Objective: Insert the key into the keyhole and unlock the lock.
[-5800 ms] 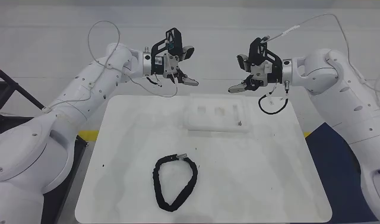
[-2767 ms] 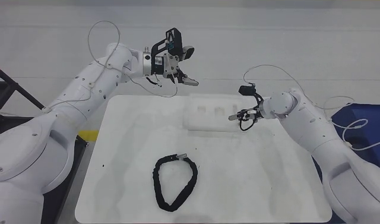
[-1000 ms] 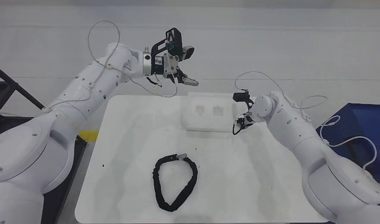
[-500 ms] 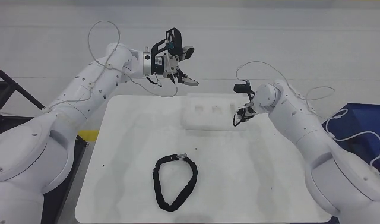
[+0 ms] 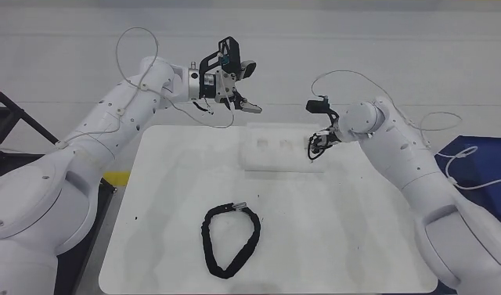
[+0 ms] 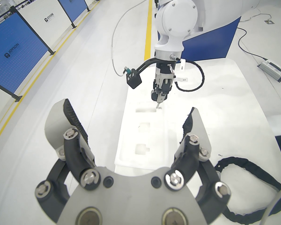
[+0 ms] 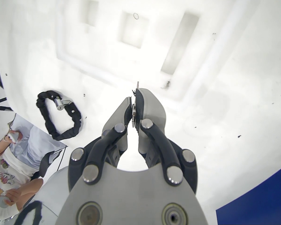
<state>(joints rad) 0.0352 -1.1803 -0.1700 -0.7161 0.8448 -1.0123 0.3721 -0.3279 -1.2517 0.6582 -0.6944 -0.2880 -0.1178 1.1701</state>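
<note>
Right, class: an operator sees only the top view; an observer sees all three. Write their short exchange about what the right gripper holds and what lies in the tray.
Operator: What is in the right gripper?
Observer: The right wrist view shows it shut on the key, with the tip poking out in front.
Operator: Is the tray bare?
Observer: No. A small ring lies in its middle pocket.
</note>
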